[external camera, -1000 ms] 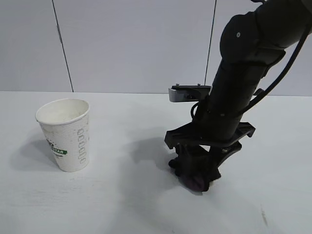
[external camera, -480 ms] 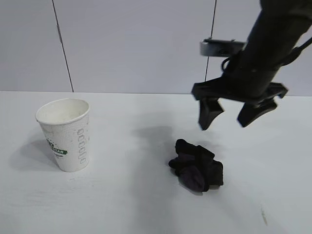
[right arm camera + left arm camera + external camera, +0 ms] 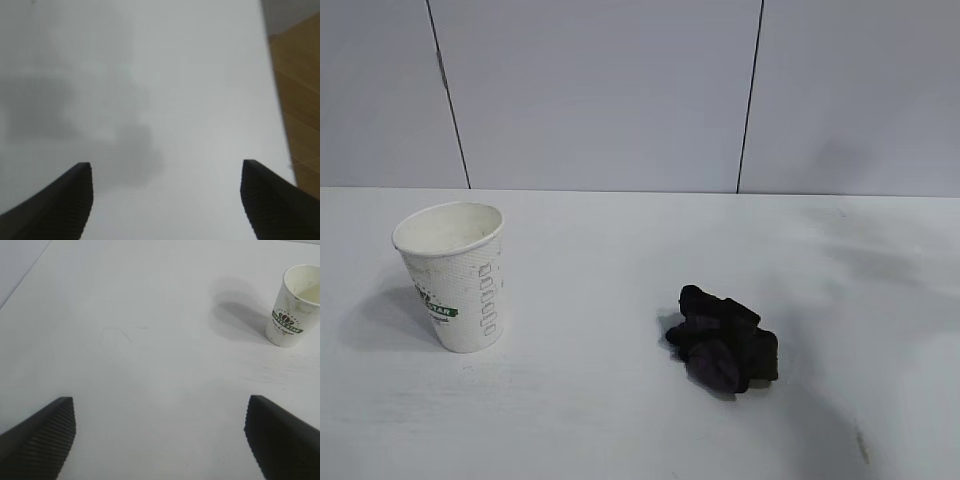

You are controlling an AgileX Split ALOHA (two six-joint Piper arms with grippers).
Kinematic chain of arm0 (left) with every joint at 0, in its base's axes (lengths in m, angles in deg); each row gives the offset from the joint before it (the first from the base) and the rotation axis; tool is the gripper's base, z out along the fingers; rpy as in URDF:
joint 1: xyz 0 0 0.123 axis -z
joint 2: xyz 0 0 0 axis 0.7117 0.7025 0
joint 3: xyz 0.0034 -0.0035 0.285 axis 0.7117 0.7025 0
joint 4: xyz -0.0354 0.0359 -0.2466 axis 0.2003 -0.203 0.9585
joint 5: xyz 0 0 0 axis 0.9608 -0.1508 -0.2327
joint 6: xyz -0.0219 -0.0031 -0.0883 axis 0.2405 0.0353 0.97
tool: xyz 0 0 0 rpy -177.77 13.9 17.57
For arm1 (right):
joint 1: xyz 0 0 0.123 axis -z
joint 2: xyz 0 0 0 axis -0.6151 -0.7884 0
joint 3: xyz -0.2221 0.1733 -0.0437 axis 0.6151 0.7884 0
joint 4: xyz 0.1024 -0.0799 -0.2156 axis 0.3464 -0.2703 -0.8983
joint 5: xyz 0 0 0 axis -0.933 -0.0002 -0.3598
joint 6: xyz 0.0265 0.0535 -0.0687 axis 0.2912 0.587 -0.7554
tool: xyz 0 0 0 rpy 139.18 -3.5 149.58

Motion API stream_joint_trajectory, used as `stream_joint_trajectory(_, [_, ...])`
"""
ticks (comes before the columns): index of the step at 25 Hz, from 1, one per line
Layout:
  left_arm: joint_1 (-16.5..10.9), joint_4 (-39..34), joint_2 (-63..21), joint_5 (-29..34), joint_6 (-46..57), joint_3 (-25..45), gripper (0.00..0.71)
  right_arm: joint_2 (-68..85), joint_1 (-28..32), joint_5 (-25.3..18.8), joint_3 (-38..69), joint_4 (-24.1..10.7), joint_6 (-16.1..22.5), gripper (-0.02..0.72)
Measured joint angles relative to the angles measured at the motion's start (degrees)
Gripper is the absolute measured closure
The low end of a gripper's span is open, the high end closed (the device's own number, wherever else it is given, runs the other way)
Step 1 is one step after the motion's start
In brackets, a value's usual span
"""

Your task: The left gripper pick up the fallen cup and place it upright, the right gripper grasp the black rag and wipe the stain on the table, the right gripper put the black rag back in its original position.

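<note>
The white paper cup (image 3: 453,276) stands upright at the left of the white table (image 3: 600,410); it also shows in the left wrist view (image 3: 295,306). The black rag (image 3: 724,338) lies loose on the table, right of centre. A faint dark mark shows on the table. Neither arm is in the exterior view. My left gripper (image 3: 161,437) is open and empty over bare table, away from the cup. My right gripper (image 3: 166,195) is open and empty over bare table near its edge; the rag is out of its view.
A grey panelled wall (image 3: 620,90) stands behind the table. In the right wrist view the table's edge (image 3: 277,115) runs beside a wooden floor (image 3: 300,90). A faint dark mark (image 3: 861,445) is on the table at the front right.
My right gripper let go of the rag, rose open above it, then left the exterior view. The rag stays where it was set down. The cup has not moved.
</note>
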Motion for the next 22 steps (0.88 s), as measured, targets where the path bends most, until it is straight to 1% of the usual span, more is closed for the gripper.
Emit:
stream_joint_trajectory(2, [0.61,0.01,0.00,0.00,-0.06,0.00,0.046,6.95,1.87,-1.33,0.07,0.22,0.00,0.147])
stream_joint_trajectory(4, [1.27,-0.05,0.00,0.00,-0.18,0.00,0.046,16.31,2.22,-2.15,0.07,0.68,0.02,0.147])
stream_joint_trajectory(6, [1.46,-0.10,0.00,0.00,-0.18,0.00,0.046,26.03,2.22,-3.33,0.07,2.09,0.08,0.147])
stream_joint_trajectory(9, [1.46,-0.10,0.00,0.00,-0.18,0.00,0.046,41.69,2.22,-5.26,0.01,5.46,-0.06,0.147])
stream_joint_trajectory(12, [1.46,-0.13,0.00,0.00,-0.18,0.00,0.046,57.33,2.22,-8.41,-0.09,10.02,-1.86,0.147])
stream_joint_trajectory(15, [1.46,-0.13,0.00,0.00,-0.18,0.00,0.046,68.99,2.13,-13.60,-0.28,13.81,-4.49,0.147])
stream_joint_trajectory(18, [1.46,-0.13,0.00,0.00,-0.18,0.00,0.046,76.68,-0.31,-18.63,-0.28,16.29,-5.50,0.147])
stream_joint_trajectory(20, [1.46,-0.13,0.00,0.00,-0.18,0.00,0.046,79.79,-2.82,-21.62,-0.28,16.71,-5.83,0.147])
stream_joint_trajectory(22, [1.46,-0.13,0.00,0.00,-0.23,0.00,0.046,81.76,-5.67,-25.61,-0.04,16.58,-6.46,0.147])
